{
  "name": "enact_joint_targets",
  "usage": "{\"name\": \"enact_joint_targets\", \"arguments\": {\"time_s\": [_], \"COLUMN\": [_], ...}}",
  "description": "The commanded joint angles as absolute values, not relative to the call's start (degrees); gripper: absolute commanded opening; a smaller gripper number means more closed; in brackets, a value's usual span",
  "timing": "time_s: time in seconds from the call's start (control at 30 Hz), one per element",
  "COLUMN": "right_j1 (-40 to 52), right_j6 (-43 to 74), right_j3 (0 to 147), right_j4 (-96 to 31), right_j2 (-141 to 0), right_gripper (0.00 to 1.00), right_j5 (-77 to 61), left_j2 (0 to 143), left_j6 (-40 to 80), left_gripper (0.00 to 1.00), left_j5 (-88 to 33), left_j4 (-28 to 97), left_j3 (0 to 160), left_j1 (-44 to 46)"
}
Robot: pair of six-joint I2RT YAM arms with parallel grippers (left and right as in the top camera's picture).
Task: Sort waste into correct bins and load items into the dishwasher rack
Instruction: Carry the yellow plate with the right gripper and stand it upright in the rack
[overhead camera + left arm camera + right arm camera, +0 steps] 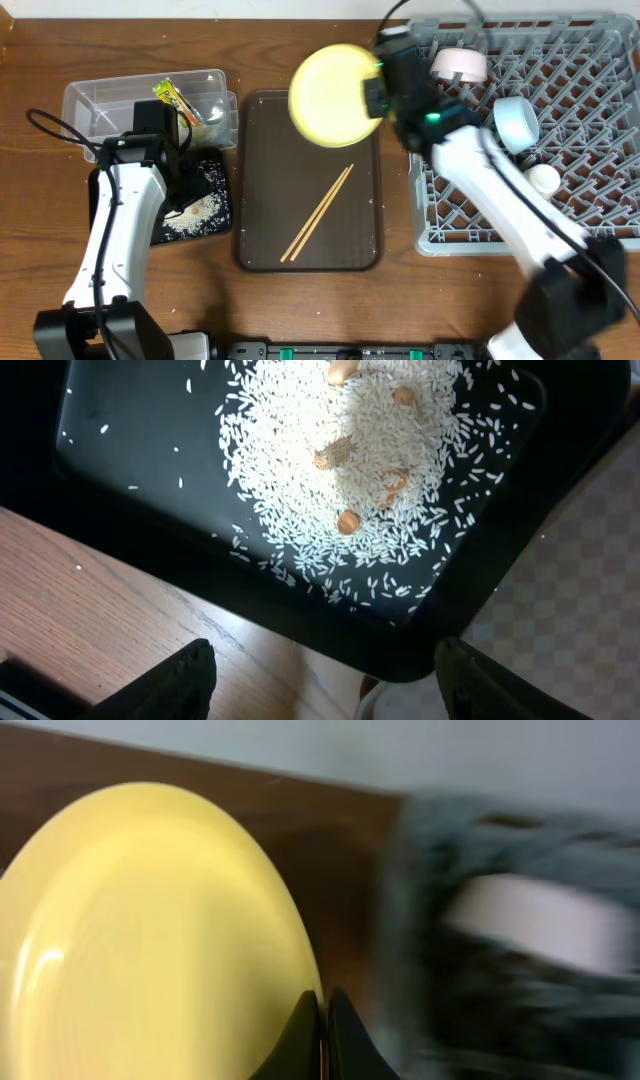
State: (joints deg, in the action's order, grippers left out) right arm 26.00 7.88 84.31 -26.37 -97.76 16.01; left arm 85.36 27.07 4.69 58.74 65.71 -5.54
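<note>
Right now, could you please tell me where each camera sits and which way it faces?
Overhead: above the table, facing straight down; brown tray, rack and both arms show.
Left wrist: on the left arm, facing down at rice on the black tray; open jaws at bottom.
Right wrist: on the right arm, facing along shut jaws pinching the yellow plate.
Shared: overhead and right wrist both show that plate.

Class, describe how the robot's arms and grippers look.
The left arm and right arm have white tubular links, black joints and trailing black cables. A green light glows on the right arm's wrist. The left gripper and right gripper have black fingers.
</note>
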Motion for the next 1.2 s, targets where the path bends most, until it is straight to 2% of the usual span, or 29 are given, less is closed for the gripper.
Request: {"name": "enact_joint_targets", "arguments": {"time_s": [0.0,0.27,0.33,0.77,0.93,1.17], "right_j1": [23.33,17.87,16.97,16.56,17.3,18.92], "right_j6": [-2.09,-15.53,-18.33,-16.16,-11.25,-4.97], "right_j3": [84.38,84.38,84.36,84.31,84.31,84.31], "right_j4": [-28.91,-30.87,-31.22,-33.06,-33.01,-33.21], "right_j2": [-93.25,-89.23,-89.41,-96.97,-98.74,-98.76], "right_gripper": [0.01,0.01,0.01,0.01,0.01,0.04], "right_j5": [25.08,46.37,46.28,44.77,44.12,33.1], "left_j2": [84.66,84.66,84.66,84.66,84.66,84.66], "left_j6": [27.55,27.55,27.55,27.55,27.55,27.55], "left_gripper": [0.73,0.73,0.73,0.73,0.73,0.73], "left_j5": [5.19,5.19,5.19,5.19,5.19,5.19], "left_j4": [59.09,59.07,59.07,59.09,59.09,59.09], "left_j3": [65.76,65.76,65.76,65.76,65.76,65.76], "left_j1": [-5.82,-5.82,-5.82,-5.82,-5.82,-5.82]}}
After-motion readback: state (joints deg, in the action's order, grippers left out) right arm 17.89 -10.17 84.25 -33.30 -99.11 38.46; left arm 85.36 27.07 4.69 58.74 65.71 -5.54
